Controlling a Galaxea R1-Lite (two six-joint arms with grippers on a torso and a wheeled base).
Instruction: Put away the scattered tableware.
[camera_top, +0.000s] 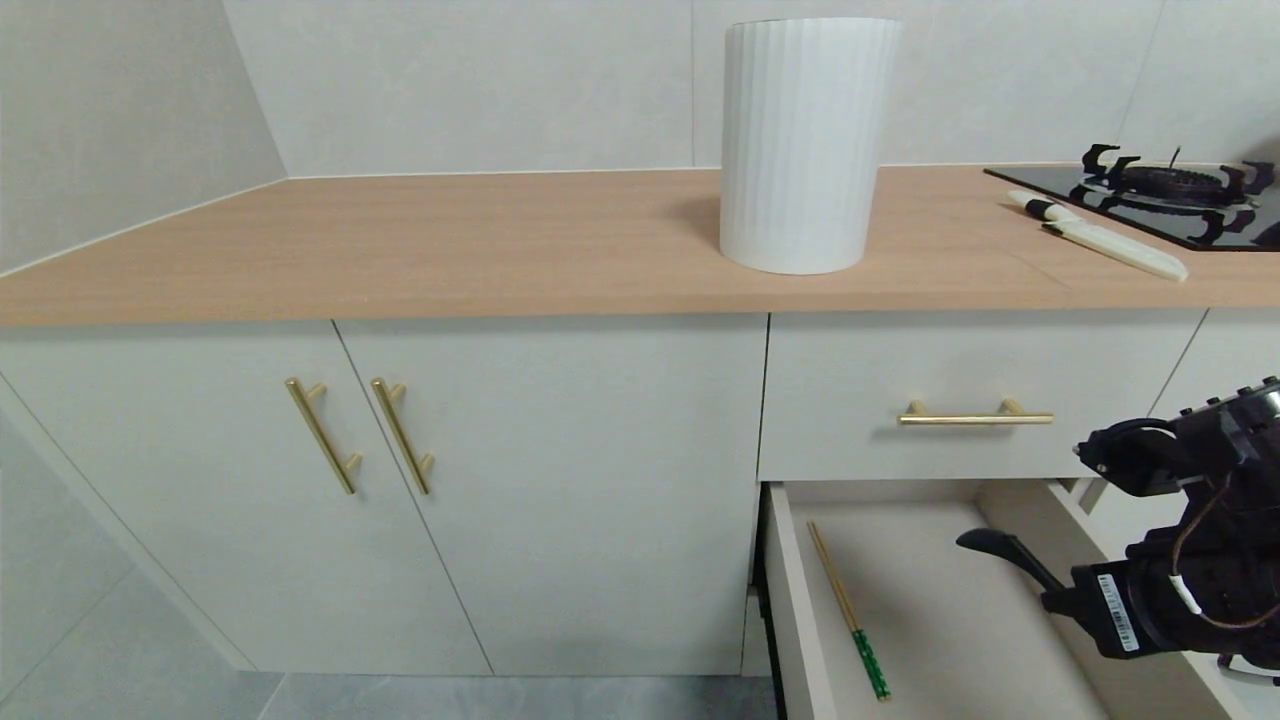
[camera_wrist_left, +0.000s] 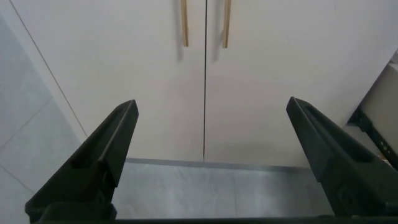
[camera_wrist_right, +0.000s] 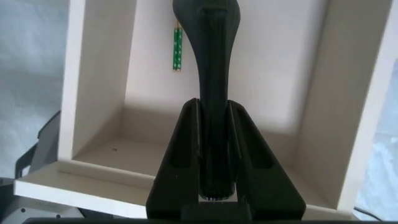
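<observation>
Kitchen, wooden countertop (camera_top: 400, 250) | open white drawer (camera_top: 790, 600) holds green-tipped wooden chopsticks (camera_top: 848, 612) near its left wall | right gripper (camera_wrist_right: 214, 109) clamped on slender black utensil (camera_wrist_right: 208, 37) above the drawer | left gripper (camera_wrist_left: 212, 107) spread wide, facing pale cabinet doors (camera_wrist_left: 280, 93)

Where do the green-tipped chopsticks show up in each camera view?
Head view: chopsticks lie in the open drawer, along its left wall.
Right wrist view: their green tip beside the held black utensil.
Left wrist view: faces the cabinet doors instead.
Shared landmark: the drawer's left wall.

Black utensil (camera_top: 1003, 552) held over open drawer (camera_top: 792, 600); green-tipped chopsticks (camera_top: 848, 612) lying inside.
</observation>
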